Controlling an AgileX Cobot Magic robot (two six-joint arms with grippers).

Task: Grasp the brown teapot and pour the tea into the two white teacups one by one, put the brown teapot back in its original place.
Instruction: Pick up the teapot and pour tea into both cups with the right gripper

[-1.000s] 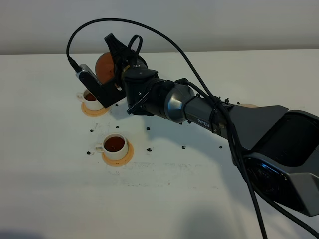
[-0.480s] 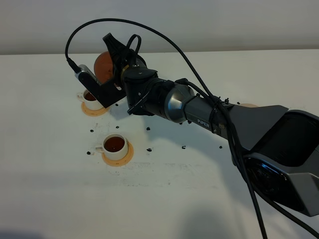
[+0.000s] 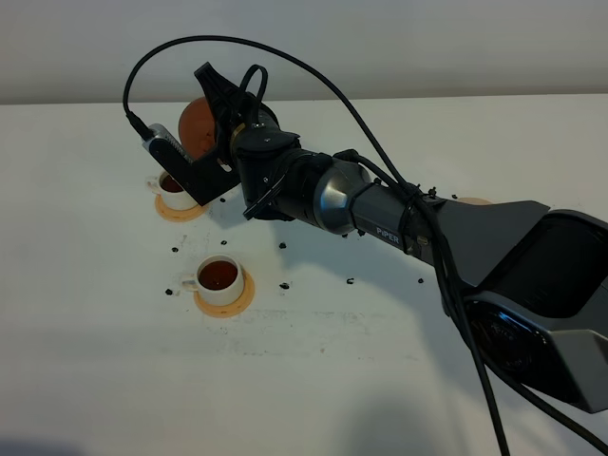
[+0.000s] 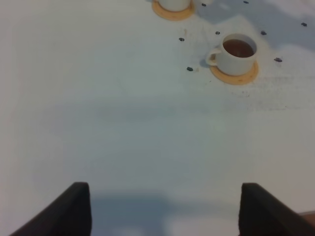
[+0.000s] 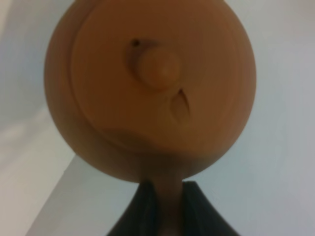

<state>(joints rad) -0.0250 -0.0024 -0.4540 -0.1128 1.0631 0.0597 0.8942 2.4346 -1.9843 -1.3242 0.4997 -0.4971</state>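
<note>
The brown teapot (image 3: pixel 195 123) hangs tilted in the air above and behind the far white teacup (image 3: pixel 174 185). My right gripper (image 3: pixel 221 116) is shut on its handle. In the right wrist view the teapot's lid and knob (image 5: pixel 157 66) fill the frame, and the right gripper (image 5: pixel 167 209) pinches the handle. The near teacup (image 3: pixel 218 275) stands on an orange coaster. Both cups hold brown tea; the far one is partly hidden by the wrist camera bracket. My left gripper (image 4: pixel 165 211) is open over bare table, well short of the near teacup (image 4: pixel 237 53).
Dark specks (image 3: pixel 284 284) lie scattered on the white table (image 3: pixel 114 361) around the cups. A tan disc edge (image 3: pixel 473 200) peeks out behind the right arm. The right arm and its black cable span the middle of the exterior view.
The right gripper and teapot have edged very slightly to the left; everything else is unchanged.
</note>
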